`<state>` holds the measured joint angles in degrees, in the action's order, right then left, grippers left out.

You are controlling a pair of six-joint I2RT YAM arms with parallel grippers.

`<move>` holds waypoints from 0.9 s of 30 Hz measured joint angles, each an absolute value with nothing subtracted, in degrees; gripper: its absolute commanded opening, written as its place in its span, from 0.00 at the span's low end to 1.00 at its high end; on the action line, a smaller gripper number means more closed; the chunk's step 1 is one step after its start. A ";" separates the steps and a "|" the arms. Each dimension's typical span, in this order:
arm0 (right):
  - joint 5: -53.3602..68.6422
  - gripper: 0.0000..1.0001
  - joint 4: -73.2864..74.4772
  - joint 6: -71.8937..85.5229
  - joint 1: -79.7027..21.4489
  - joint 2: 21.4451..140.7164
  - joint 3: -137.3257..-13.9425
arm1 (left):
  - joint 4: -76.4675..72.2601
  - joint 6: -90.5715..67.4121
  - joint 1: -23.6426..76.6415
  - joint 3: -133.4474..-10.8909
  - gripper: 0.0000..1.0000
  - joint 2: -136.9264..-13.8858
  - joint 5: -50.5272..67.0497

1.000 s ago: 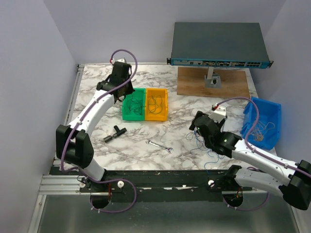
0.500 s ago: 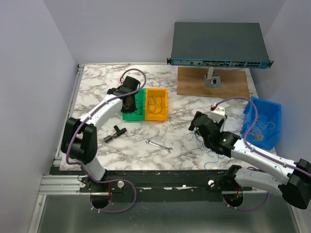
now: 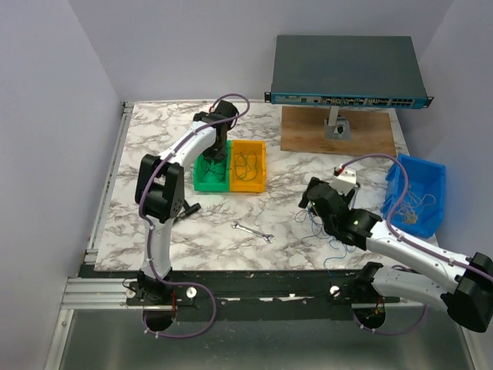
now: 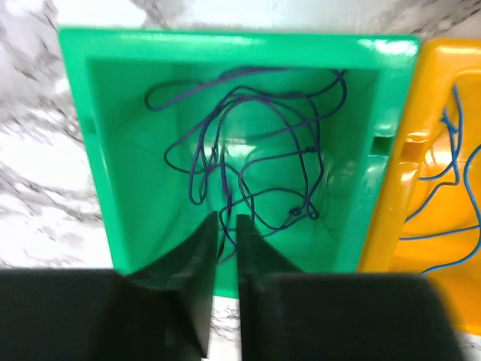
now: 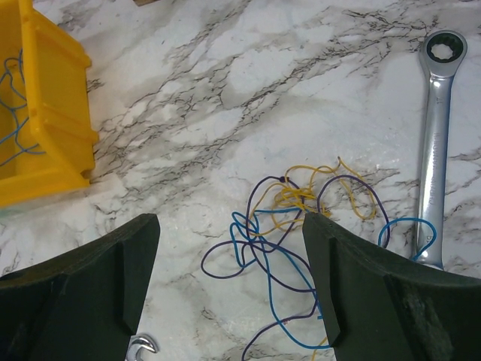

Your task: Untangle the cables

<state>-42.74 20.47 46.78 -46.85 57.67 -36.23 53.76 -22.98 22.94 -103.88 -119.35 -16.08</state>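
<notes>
Thin purple cables lie looped inside the green bin. My left gripper hangs over that bin's middle, its jaws almost together, with one purple strand running up between the fingertips. On the marble table lies a tangle of blue, purple and yellow cables, seen from above near the front right. My right gripper hovers over this tangle with its jaws wide apart and nothing between them. Blue cables lie in the yellow bin.
A steel wrench lies beside the tangle. A blue bin with pale wires stands at the right edge. A network switch rests on a stand over a wooden board at the back. A black T-shaped part sits front left.
My left arm has swung right, from beside the green bin's back-left corner to above the bin. The right arm and the tangle on the table have stayed put.
</notes>
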 measured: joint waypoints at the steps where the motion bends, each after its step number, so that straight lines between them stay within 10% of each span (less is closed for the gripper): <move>1: -42.70 0.88 20.47 46.87 -46.78 57.67 -36.16 | 54.26 -22.46 22.94 -104.20 0.37 -120.09 -15.92; 13: -36.10 0.93 27.88 50.83 -39.53 63.77 -37.23 | 50.63 -22.81 24.64 -91.24 0.73 -102.61 -12.95; 21: -30.72 0.60 28.32 52.40 -38.24 65.12 -35.75 | 40.80 -24.93 30.65 -77.80 0.74 -83.83 -11.25; 27: -24.25 0.01 26.41 49.76 -38.24 70.39 -35.75 | 32.69 -26.79 33.28 -61.73 0.72 -74.15 -6.13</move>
